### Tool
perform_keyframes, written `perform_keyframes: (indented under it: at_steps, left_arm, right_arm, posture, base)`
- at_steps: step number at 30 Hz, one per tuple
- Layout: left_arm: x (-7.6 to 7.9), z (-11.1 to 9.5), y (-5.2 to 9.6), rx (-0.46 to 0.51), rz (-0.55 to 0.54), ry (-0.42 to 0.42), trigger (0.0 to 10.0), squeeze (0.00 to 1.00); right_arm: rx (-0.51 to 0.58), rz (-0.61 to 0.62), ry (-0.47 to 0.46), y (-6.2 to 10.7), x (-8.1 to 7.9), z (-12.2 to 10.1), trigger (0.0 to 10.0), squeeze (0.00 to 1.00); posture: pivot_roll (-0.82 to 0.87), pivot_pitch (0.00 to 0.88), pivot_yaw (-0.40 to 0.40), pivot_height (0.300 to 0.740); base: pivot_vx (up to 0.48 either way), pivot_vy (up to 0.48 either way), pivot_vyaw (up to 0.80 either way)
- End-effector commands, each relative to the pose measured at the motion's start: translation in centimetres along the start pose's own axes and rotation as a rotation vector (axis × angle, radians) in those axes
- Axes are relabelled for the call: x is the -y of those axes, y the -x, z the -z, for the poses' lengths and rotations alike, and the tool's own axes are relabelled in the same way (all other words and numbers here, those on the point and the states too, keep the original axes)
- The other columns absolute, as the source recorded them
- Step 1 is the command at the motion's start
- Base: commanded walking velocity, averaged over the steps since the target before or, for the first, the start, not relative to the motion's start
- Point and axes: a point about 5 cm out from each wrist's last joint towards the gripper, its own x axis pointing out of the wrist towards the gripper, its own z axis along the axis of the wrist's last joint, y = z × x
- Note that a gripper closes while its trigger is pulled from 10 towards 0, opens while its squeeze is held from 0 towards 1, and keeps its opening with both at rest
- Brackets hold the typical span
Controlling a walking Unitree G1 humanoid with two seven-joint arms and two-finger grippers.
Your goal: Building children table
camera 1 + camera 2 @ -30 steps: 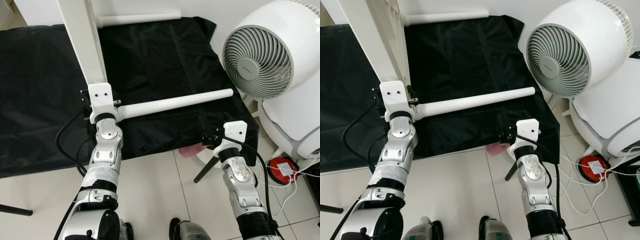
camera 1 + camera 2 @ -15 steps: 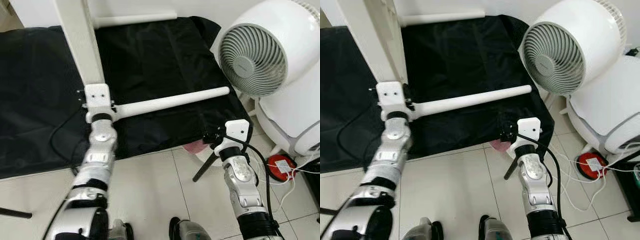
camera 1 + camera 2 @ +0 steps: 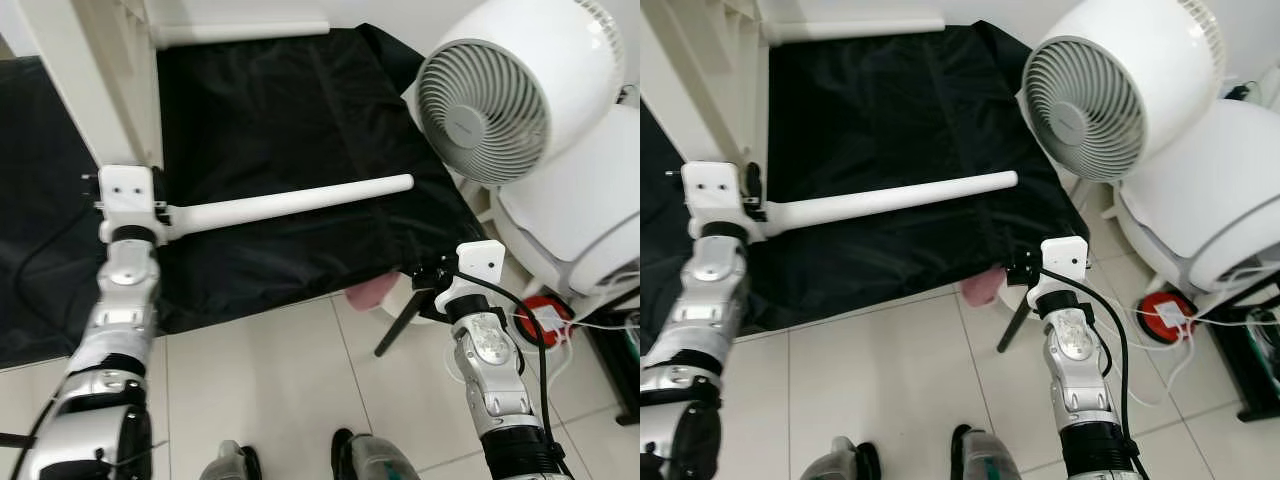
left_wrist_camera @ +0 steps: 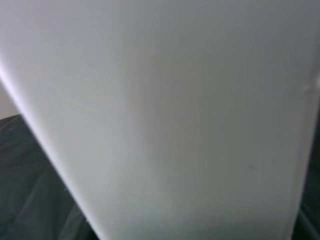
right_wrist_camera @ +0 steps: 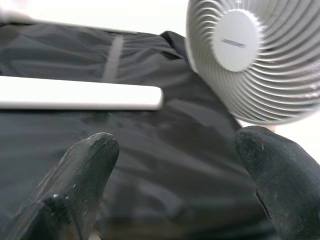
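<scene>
Camera has swung, sliding the scene sideways; the left gripper (image 3: 125, 190) remains at the white table frame (image 3: 85, 75), finger state hidden; right gripper (image 5: 177, 170) fingers apart, empty, the white table leg (image 3: 290, 201) lying beyond them on black cloth (image 3: 280, 120), beside the fan (image 3: 500, 85).

No text, number or brand can be read anywhere. The white fan (image 3: 497, 92) carries a small dark mark on its round centre hub, seen as a thin dark line in the right wrist view, but it is too small and blurred to make out any letters. The red round thing (image 3: 541, 322) on the floor beside the fan's base has a white label on top; nothing printed on it can be read
</scene>
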Motion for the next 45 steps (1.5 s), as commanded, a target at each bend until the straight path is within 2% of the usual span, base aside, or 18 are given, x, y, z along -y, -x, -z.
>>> perform_keyframes:
  at_steps: [1,2,3,4,6,10,14,20,21,26,28,35,38,39,40,41,42,45]
  left_arm:
    - [-4.7,-0.2,-0.2,0.004,-0.155,-0.112,0.0,0.00]
    - [-4.7,-0.2,-0.2,0.004,-0.155,-0.112,0.0,0.00]
    - [-6.9,0.1,0.3,-0.012,-0.197,-0.112,0.0,0.00]
    - [-6.9,0.1,0.3,-0.012,-0.197,-0.112,0.0,0.00]
    - [-8.9,0.3,0.7,-0.026,-0.251,-0.117,0.0,0.00]
    - [-11.1,0.6,1.1,-0.052,-0.319,-0.095,0.0,0.00]
    - [-11.8,0.7,1.2,-0.057,-0.338,-0.100,0.0,0.00]
    - [-14.3,1.2,2.0,-0.079,-0.375,-0.116,0.0,0.00]
    - [-15.6,1.5,2.5,-0.100,-0.395,-0.126,0.0,0.00]
    - [-17.4,1.9,3.6,-0.125,-0.426,-0.151,0.0,0.00]
    - [-19.0,2.4,5.1,-0.149,-0.458,-0.157,0.0,0.00]
    - [-20.7,2.2,5.7,-0.165,-0.481,-0.171,0.0,0.00]
    - [-20.7,2.2,5.7,-0.165,-0.481,-0.171,0.0,0.00]
    - [-21.6,1.9,5.7,-0.166,-0.503,-0.181,0.0,0.00]
    - [-22.2,1.6,5.6,-0.174,-0.510,-0.182,9.3,0.00]
    - [-22.2,1.6,5.6,-0.174,-0.510,-0.182,9.3,0.00]
    - [-22.4,1.5,5.4,-0.178,-0.509,-0.180,10.0,0.00]
    - [-21.7,1.2,4.8,-0.170,-0.502,-0.144,10.0,0.00]
  right_arm:
    - [-0.020,-0.001,0.001,0.4,0.3,0.3,10.0,0.00]
    - [-0.020,-0.001,0.001,0.4,0.3,0.3,10.0,0.00]
    - [-0.027,-0.019,0.008,0.4,0.4,0.3,10.0,0.00]
    - [-0.027,-0.019,0.008,0.4,0.4,0.3,10.0,0.00]
    - [-0.033,-0.033,0.013,0.4,0.5,0.3,10.0,0.00]
    - [-0.035,-0.042,0.019,0.4,0.6,0.4,10.0,0.00]
    - [-0.035,-0.044,0.020,0.3,0.7,0.4,10.0,0.00]
    - [-0.041,-0.060,0.027,0.4,0.7,0.4,10.0,0.00]
    - [-0.043,-0.061,0.030,0.4,0.9,0.4,10.0,0.00]
    - [-0.048,-0.062,0.034,0.6,1.1,0.5,10.0,0.00]
    - [-0.054,-0.066,0.042,0.7,1.3,0.5,10.0,0.00]
    - [-0.062,-0.082,0.040,0.7,1.1,0.7,10.0,0.00]
    - [-0.062,-0.082,0.040,0.7,1.1,0.7,10.0,0.00]
    - [-0.063,-0.086,0.039,0.7,1.1,0.7,10.0,0.00]
    - [-0.064,-0.091,0.038,0.6,1.0,0.7,10.0,0.00]
    - [-0.064,-0.091,0.038,0.6,1.0,0.7,10.0,0.00]
    - [-0.066,-0.096,0.036,0.6,1.0,0.7,10.0,0.00]
    - [-0.069,-0.112,0.031,0.7,0.9,0.7,10.0,0.00]
  posture:
    - [-0.17,0.168,0.040,0.740]
    - [-0.17,0.168,0.040,0.740]
    - [-0.17,0.170,0.034,0.740]
    - [-0.17,0.170,0.034,0.740]
    - [-0.17,0.171,0.029,0.740]
    - [-0.17,0.170,0.025,0.740]
    - [-0.17,0.168,0.022,0.740]
    - [-0.17,0.166,0.018,0.740]
    - [-0.17,0.168,0.022,0.740]
    - [-0.17,0.170,0.022,0.740]
    - [-0.17,0.177,0.016,0.740]
    - [-0.16,0.182,0.008,0.740]
    - [-0.16,0.182,0.008,0.740]
    - [-0.16,0.182,0.008,0.740]
    - [-0.15,0.188,0.008,0.740]
    - [-0.15,0.188,0.008,0.740]
    - [-0.15,0.188,0.008,0.740]
    - [-0.15,0.188,0.008,0.740]
  base:
    - [0.000,0.000,0.00]
    - [0.000,0.000,0.00]
    - [0.000,0.000,0.00]
    - [0.000,0.000,0.00]
    - [0.000,0.000,0.00]
    - [0.000,0.000,0.00]
    - [0.000,0.000,0.00]
    - [0.000,0.000,0.00]
    - [0.000,0.000,0.00]
    - [0.000,0.000,0.00]
    - [0.000,0.000,0.00]
    - [0.000,0.000,0.00]
    - [0.000,0.000,0.00]
    - [0.000,0.000,0.00]
    - [0.000,0.000,0.00]
    - [0.000,0.000,0.00]
    - [0.000,0.000,0.00]
    - [0.000,0.000,0.00]
